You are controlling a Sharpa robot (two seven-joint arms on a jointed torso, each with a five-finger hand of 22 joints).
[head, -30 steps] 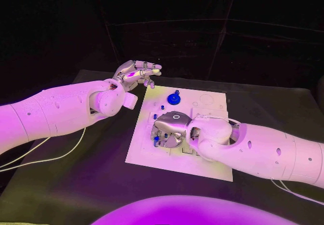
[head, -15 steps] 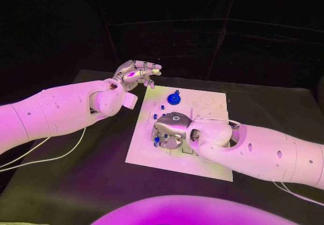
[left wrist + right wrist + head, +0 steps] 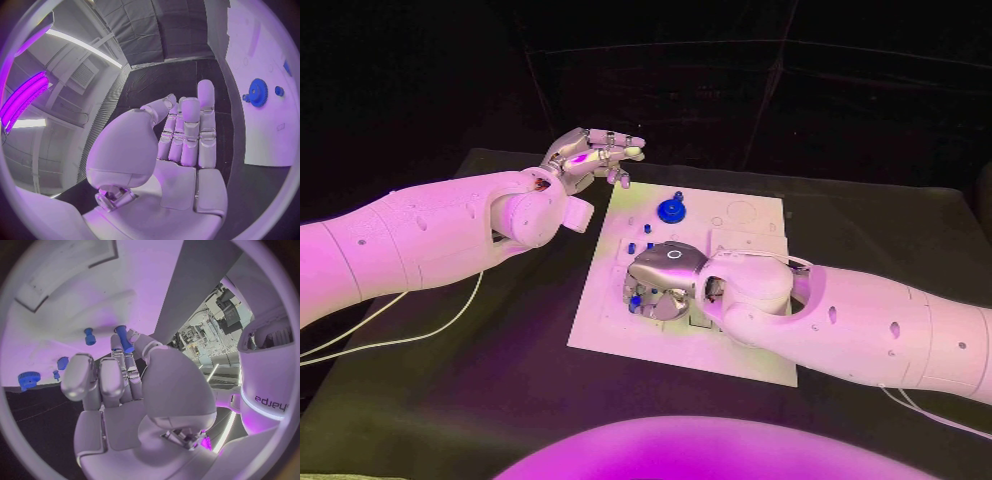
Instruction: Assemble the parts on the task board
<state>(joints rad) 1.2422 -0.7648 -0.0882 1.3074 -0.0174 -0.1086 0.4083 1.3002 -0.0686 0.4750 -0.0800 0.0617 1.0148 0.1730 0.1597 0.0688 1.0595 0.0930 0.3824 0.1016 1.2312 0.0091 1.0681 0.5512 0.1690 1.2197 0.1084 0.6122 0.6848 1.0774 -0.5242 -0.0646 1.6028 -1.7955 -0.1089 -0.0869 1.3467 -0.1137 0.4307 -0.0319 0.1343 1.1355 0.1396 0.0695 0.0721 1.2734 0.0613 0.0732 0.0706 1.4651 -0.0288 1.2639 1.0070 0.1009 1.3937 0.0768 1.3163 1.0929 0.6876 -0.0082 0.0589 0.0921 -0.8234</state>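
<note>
A: Where the right hand [image 3: 671,272] bends down over the middle of the task board [image 3: 646,340], what do its fingers [image 3: 119,347] have?

B: In the right wrist view a small blue peg [image 3: 125,339] sits pinched between the thumb and a fingertip, close over the white plate. The other fingers are curled in beside it.

A: And the left hand [image 3: 593,156]?

B: It is raised just off the board's far left corner, palm facing sideways, fingers [image 3: 187,131] side by side and lightly bent, holding nothing.

A: Going outward from there, what carries it all?

B: A black worktop [image 3: 459,340], matt and bare on the near left side, where a pale cable [image 3: 401,335] trails across it toward the left edge. The board lies in the middle, slightly skewed to the worktop's edges. Behind the far edge the room is dark.

A: Room to move?

B: Open worktop lies all round the board; the widest strip is along the left edge and the near edge. The right arm crosses the board's near right corner.

A: How do the parts look?

B: A blue gear [image 3: 672,210] with a knob stands near the board's far edge, apart from both hands. A few small blue pegs [image 3: 630,249] stand in the board left of the right hand, and another blue piece [image 3: 635,299] shows right beside its fingers.
</note>
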